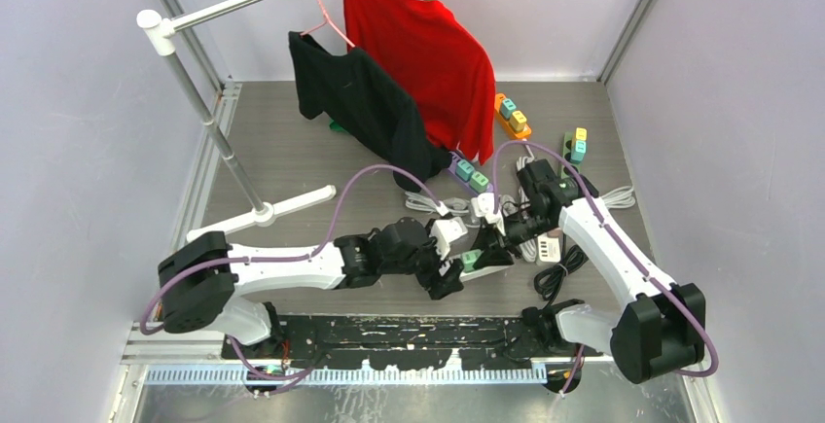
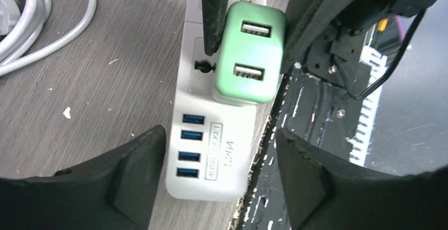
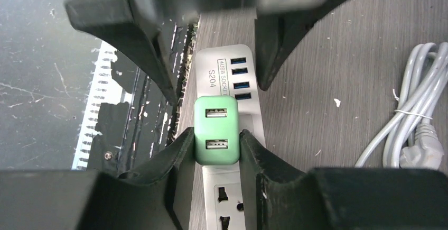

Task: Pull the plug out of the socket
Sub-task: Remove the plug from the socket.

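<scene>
R jaws: clamped on green plug (image 3: 215, 129), seated in strip (image 3: 222, 74). L jaws: open, astride strip's USB end.

I count one green plug (image 3: 215, 129) in the right jaws, one white socket strip (image 3: 208, 61) with four blue USB ports (image 3: 239, 72), two hanging shirts, red shirt (image 1: 428, 53) and black shirt (image 1: 360, 102), plus two end effectors: left end effector (image 2: 219, 140), right end effector (image 3: 215, 145).

Between the black jaws of the right gripper (image 3: 215, 139) sat a mint-green plug (image 3: 215, 127) with two white slots. The socket strip (image 3: 207, 84) under them was pale grey, its four USB ports (image 3: 239, 79) blue. Beside the jaws the surface (image 3: 327, 55) showed grey wood grain, the cable (image 3: 417, 103) light grey.
</scene>
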{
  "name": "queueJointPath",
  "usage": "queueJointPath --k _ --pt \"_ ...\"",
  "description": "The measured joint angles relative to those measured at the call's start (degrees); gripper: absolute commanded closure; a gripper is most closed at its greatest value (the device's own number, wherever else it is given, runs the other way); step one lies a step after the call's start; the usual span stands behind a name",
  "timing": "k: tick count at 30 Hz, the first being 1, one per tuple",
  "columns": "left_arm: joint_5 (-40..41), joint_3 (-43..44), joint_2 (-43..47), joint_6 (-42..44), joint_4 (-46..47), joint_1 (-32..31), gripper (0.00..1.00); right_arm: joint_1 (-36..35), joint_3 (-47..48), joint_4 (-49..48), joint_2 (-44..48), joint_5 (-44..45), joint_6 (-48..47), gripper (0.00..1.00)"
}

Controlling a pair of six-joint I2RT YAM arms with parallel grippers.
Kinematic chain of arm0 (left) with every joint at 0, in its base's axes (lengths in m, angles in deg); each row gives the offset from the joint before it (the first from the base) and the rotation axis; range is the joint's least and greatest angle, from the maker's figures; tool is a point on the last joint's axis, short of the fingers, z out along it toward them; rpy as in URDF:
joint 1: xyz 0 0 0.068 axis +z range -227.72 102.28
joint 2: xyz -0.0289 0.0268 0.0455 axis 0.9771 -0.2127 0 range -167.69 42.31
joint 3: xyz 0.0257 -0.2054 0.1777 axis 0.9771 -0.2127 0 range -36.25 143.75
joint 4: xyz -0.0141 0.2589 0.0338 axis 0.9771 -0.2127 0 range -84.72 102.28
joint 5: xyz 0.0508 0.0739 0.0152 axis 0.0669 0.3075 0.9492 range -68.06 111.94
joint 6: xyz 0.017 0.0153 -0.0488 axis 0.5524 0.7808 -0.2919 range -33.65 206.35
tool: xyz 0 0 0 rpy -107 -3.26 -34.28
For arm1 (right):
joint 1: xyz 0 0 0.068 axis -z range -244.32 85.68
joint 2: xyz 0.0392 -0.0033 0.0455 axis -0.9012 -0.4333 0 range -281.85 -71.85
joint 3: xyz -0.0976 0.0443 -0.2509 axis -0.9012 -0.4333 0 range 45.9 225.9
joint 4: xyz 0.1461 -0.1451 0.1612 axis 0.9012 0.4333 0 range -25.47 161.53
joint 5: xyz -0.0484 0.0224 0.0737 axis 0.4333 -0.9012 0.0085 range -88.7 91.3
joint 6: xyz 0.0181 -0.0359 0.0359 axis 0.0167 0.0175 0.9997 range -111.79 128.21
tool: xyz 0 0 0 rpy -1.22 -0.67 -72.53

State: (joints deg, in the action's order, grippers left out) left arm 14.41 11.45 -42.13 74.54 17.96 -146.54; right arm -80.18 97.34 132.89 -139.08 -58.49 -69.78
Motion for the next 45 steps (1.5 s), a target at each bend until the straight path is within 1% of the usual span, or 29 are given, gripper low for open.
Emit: queueJointPath --k 2,5,6,9,12,14,18,19,22,28,31,34,37,41,44,45 --pt "0.5 -1.88 1.55 -2.69 2.8 0.11 0.16 0.31 -0.24 -1.22 0.24 -0.02 1.42 0.99" --pt "1.55 -4.81 3.74 -5.7 6.36 0.35 0.13 0.68 -0.79 -2.99 0.37 -0.02 3.67 0.99" --pt "1.99 -5.95 4.55 -6.69 7.56 0.57 0.09 0.87 -1.03 -3.69 0.48 -0.11 4.79 0.99" --pt "2.56 -8.9 7.23 -10.93 9.86 1.9 0.05 1.64 -1.81 -5.57 0.74 -0.26 7.52 0.99" --pt "2.45 -12.24 12.22 -17.75 10.84 5.49 0.05 2.73 -1.88 -7.13 0.92 -0.13 9.79 0.99" --pt "1.62 -14.14 15.54 -22.97 11.87 9.27 0.05 3.26 -1.88 -8.22 1.16 -0.09 12.33 0.99" --pt "-1.18 -17.0 18.99 -36.0 14.56 16.48 0.07 4.68 -1.88 -10.21 1.64 -0.46 17.25 0.99" --pt "-1.77 -17.55 19.02 -39.63 15.17 17.68 0.07 5.2 -1.88 -10.54 1.81 -0.63 18.29 0.99" --pt "-3.17 -18.23 17.81 -48.48 16.41 18.6 0.08 6.19 -1.88 -11.17 2.38 -1.42 20.68 0.99" --pt "-4.96 -18.29 8.96 -64.32 23.43 18.6 0.08 6.99 -1.68 -12.98 2.73 -3.69 26.38 0.99" --pt "-5.51 -18.29 5.57 -68.94 25.7 18.6 0.08 7.28 -1.16 -14.75 2.73 -4.85 29.53 0.99" --pt "-5.9 -18.29 4.26 -71.71 27.17 18.6 0.08 7.43 -0.92 -16.81 2.73 -5.99 32.46 0.99" --pt "-6.58 -18.16 2.99 -73.5 29.51 18.53 0.12 7.45 -0.92 -18.88 2.73 -6.34 35.3 0.99" --pt "-7.34 -17.11 0.39 -75.45 32.22 18.14 0.3 7.48 -0.92 -23.06 2.73 -5.81 40.33 0.99" --pt "-7.91 -15.91 -1.95 -77.11 35.01 17.64 0.49 7.48 -0.98 -26.38 2.73 -5.42 44.37 0.99" --pt "-8.02 -15.74 -2.64 -77.83 36.2 17.51 0.59 7.48 -1.05 -27.39 2.73 -5.29 45.59 0.99"
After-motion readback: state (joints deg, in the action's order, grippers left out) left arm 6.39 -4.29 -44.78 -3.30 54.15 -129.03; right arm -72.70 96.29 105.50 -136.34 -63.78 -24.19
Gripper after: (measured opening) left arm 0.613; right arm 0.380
